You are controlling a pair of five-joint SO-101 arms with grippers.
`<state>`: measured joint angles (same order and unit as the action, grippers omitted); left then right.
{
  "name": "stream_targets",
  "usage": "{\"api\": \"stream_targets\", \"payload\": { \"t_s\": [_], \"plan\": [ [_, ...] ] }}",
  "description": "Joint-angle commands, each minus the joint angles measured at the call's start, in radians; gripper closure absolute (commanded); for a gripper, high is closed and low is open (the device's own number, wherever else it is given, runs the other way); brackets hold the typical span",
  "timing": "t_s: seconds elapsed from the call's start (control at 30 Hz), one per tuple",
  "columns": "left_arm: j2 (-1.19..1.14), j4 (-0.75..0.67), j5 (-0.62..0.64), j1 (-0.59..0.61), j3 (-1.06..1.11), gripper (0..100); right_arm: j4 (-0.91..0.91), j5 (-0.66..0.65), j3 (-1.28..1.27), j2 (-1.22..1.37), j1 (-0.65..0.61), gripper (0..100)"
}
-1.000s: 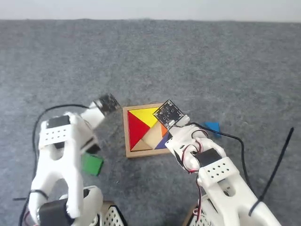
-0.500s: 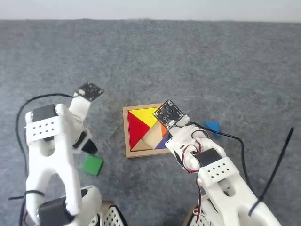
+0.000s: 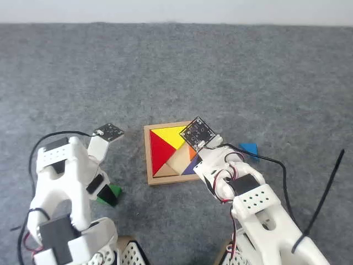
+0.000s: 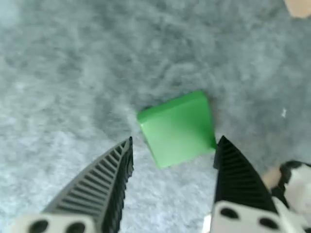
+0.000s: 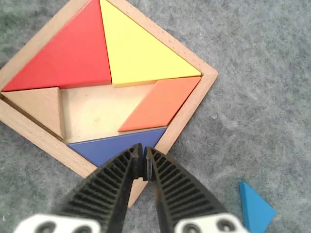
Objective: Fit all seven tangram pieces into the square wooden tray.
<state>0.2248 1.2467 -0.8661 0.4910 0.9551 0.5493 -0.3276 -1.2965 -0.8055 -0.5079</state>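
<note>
Left gripper (image 4: 175, 141) open, straddling green square (image 4: 177, 128) on carpet near tray (image 3: 147, 160), not touching (right gripper (image 5: 145, 148) closed on nothing above tray rim); best to descend centred, pinch flat sides, not corners

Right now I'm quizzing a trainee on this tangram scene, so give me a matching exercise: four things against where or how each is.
Things: 1 green square piece; 2 light-blue triangular piece; 3 orange parallelogram piece; 4 right gripper.
States: A in the square wooden tray; B shut; C on the grey carpet beside the tray; D on the carpet before the open left gripper.
Pairs: 1-D, 2-C, 3-A, 4-B.
</note>
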Motion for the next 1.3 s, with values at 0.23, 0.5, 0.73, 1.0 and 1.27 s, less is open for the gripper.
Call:
{"api": "stream_targets", "payload": {
  "t_s": [0.23,0.5,0.73,1.0,1.27],
  "plan": [
    [0.009,-0.127,0.114,0.000,-0.024,75,0.004,0.005,0.075,0.001,0.001,99.0],
    [0.011,-0.285,0.186,0.006,-0.081,75,0.004,0.005,0.075,0.001,0.001,99.0],
    [0.002,-0.431,0.186,0.118,-0.156,75,0.004,0.003,0.075,0.001,0.001,99.0],
    [0.011,-0.141,0.394,0.120,-0.248,75,0.004,0.003,0.075,0.001,0.001,99.0],
    [0.011,-0.091,0.448,0.112,-0.259,75,0.004,0.003,0.075,0.001,0.001,99.0]
  ]
}}
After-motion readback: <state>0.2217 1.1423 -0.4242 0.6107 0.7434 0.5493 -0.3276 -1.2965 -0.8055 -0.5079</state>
